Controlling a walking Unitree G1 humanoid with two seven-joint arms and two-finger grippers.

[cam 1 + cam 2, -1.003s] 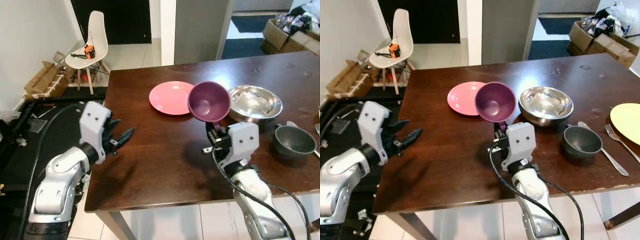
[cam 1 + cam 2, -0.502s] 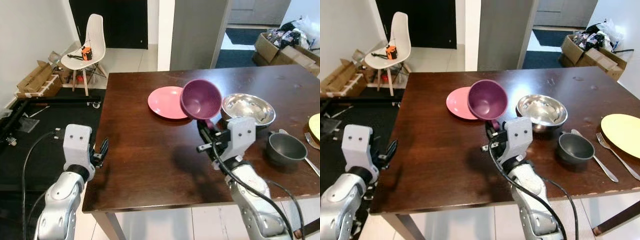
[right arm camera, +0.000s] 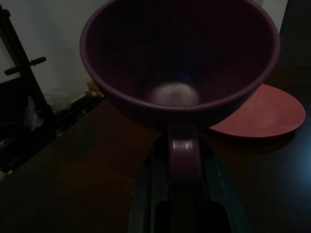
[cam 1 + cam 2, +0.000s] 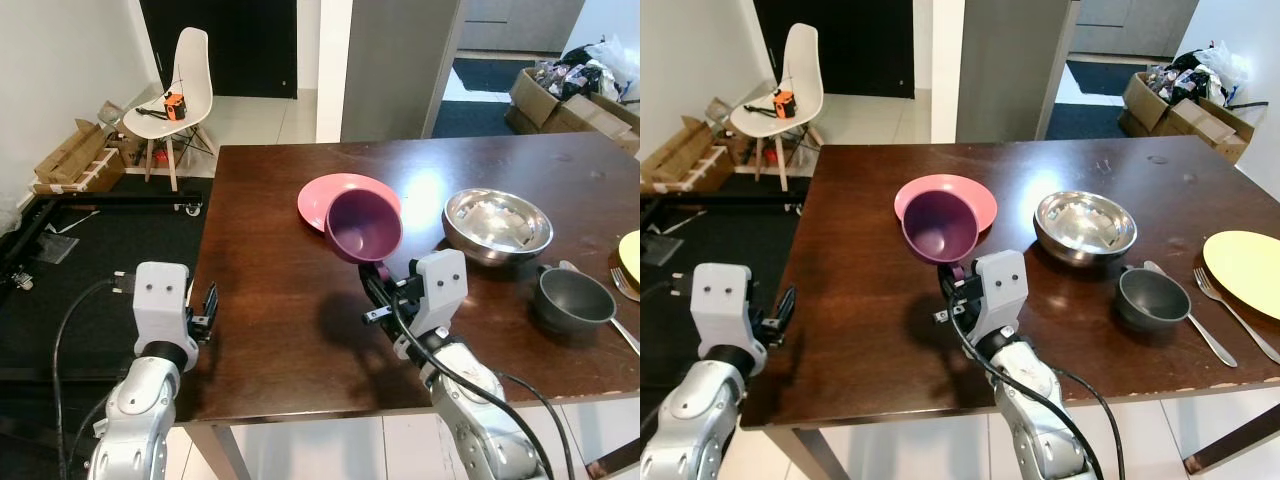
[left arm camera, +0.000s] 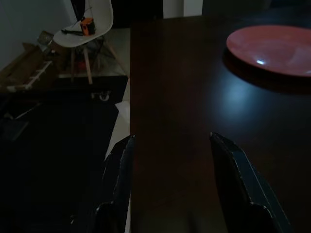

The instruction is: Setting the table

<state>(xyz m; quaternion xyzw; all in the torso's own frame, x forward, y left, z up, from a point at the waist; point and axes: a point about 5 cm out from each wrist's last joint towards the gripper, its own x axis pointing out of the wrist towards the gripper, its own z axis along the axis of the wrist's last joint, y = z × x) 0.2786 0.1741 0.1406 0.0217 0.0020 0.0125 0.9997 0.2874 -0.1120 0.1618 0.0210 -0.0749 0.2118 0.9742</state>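
A purple cup (image 4: pixel 363 225) with a handle hangs tilted above the dark wooden table (image 4: pixel 270 250), in front of the pink plate (image 4: pixel 335 190), which it partly hides. My right gripper (image 4: pixel 378 284) is shut on the cup's handle (image 3: pixel 183 148), and the cup's mouth faces me. My left gripper (image 5: pixel 177 194) stands open and holds nothing at the table's left edge (image 4: pixel 200 300), its fingers (image 5: pixel 120 184) low over the wood.
A steel bowl (image 4: pixel 497 222), a dark grey bowl (image 4: pixel 572 297), a yellow plate (image 4: pixel 1245 258), a fork (image 4: pixel 1232 302) and a spoon (image 4: pixel 1190 325) lie on the table's right part. A white chair (image 4: pixel 180 85) and cardboard boxes (image 4: pixel 80 160) stand on the floor far left.
My right gripper has carried the purple cup left and lower, in front of the pink plate. My left arm has dropped from over the table to its left edge.
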